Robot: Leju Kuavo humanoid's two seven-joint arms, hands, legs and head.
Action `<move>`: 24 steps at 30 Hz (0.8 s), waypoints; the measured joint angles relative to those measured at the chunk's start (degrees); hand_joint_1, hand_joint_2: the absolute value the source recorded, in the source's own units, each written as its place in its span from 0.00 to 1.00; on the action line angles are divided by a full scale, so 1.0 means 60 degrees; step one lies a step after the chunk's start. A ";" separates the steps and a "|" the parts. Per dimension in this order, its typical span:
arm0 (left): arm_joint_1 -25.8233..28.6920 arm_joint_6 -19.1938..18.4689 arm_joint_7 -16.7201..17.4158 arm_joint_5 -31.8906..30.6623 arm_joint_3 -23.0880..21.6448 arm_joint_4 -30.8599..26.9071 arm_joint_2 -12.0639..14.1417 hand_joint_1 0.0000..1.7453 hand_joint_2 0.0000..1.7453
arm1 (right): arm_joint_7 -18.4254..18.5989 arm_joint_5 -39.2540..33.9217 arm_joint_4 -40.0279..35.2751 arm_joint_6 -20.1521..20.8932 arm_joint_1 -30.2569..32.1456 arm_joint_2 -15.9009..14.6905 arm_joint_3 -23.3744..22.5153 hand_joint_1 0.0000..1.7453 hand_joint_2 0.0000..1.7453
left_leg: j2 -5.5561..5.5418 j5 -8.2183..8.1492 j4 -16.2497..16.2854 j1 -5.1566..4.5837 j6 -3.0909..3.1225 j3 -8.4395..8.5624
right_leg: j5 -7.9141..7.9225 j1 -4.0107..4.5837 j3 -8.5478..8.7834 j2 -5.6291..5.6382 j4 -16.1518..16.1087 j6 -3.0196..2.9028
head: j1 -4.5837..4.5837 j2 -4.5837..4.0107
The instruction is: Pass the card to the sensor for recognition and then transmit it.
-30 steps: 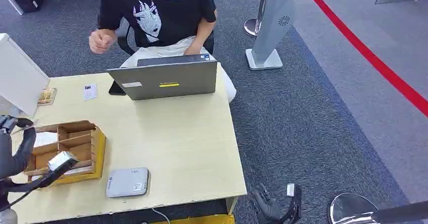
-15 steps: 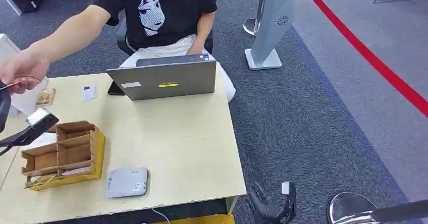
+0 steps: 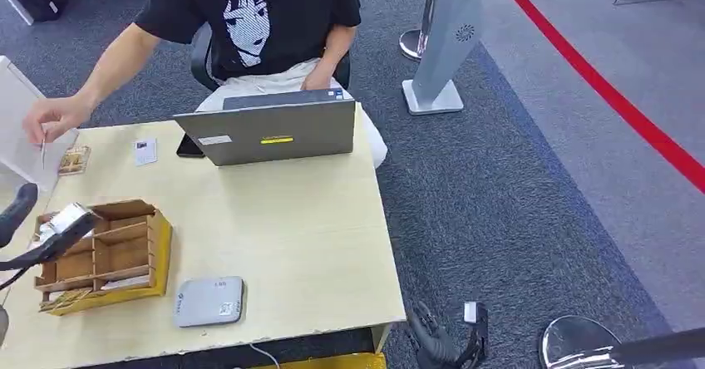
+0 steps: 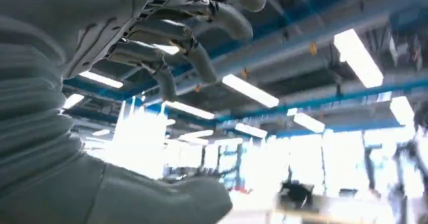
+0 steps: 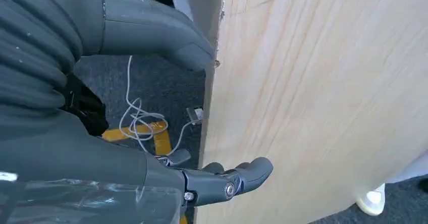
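Handover step looks done: card [image 3: 42,152] is held by person's hand [image 3: 51,120], upper left. Left hand [image 4: 166,37] is empty, fingers apart; right hand [image 5: 212,178] hangs empty, loosely curled. Next: left arm retraction is needed.

An office: grey carpet [image 3: 515,194], desk [image 3: 299,236] with laptop [image 3: 270,130], ceiling strip lights [image 4: 250,90].

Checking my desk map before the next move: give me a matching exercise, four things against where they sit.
Things:
1. laptop
2. grey sensor box
3. wooden organizer
4. small white card

Places:
A. near edge of the desk, beside the organizer
B. far edge, in front of the seated person
C. left side of the desk
D. flat on the desk, left of the laptop

Pairs: 1-B, 2-A, 3-C, 4-D
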 joint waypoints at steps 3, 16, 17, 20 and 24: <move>0.0727 0.0740 -0.0315 0.0496 0.0301 -0.0650 -0.0159 0.00 1.00 | -0.0026 -0.0083 -0.0040 -0.0054 0.0082 -0.0026 0.0000 0.00 1.00 | -0.0010 -0.0006 -0.0001 -0.0002 0.0004 -0.0005 | -0.0004 -0.0001 0.0005 -0.0011 -0.0003 0.0003 | 0.0015 0.0000; 0.5227 0.0469 -0.4225 0.7108 0.3552 -0.4332 -0.3992 0.00 1.00 | 0.0077 -0.0550 -0.1206 -0.0393 0.1087 -0.0186 -0.0412 0.00 1.00 | -0.0016 -0.0059 -0.0001 -0.0012 0.0036 -0.0004 | -0.0052 -0.0011 0.0026 -0.0017 -0.0028 0.0056 | 0.0000 0.0000; 0.5277 -0.0313 -0.4211 0.7941 0.4013 -0.4468 -0.4476 0.00 1.00 | 0.0077 -0.0528 -0.1308 -0.0390 0.1148 -0.0186 -0.0466 0.00 1.00 | -0.0013 -0.0064 -0.0002 -0.0012 0.0033 0.0005 | -0.0051 -0.0011 0.0030 -0.0013 -0.0029 0.0056 | 0.0000 0.0000; 0.5303 -0.1167 -0.3503 1.0264 0.5641 -0.4465 -0.5746 1.00 1.00 | 0.0091 -0.0433 -0.1523 -0.0353 0.1333 -0.0189 -0.0605 0.81 1.00 | -0.0007 -0.0066 -0.0001 -0.0010 0.0036 0.0012 | -0.0051 -0.0009 0.0039 -0.0007 -0.0030 0.0056 | 0.0026 0.0000; 0.5609 -0.0124 -0.2034 1.2697 0.7027 -0.3425 -0.6835 1.00 1.00 | 0.0109 -0.0065 -0.1632 -0.0229 0.1407 -0.0200 -0.0699 1.00 1.00 | -0.0007 -0.0075 -0.0002 -0.0014 0.0036 0.0032 | -0.0052 -0.0014 0.0050 -0.0006 -0.0030 0.0056 | 0.0011 0.0000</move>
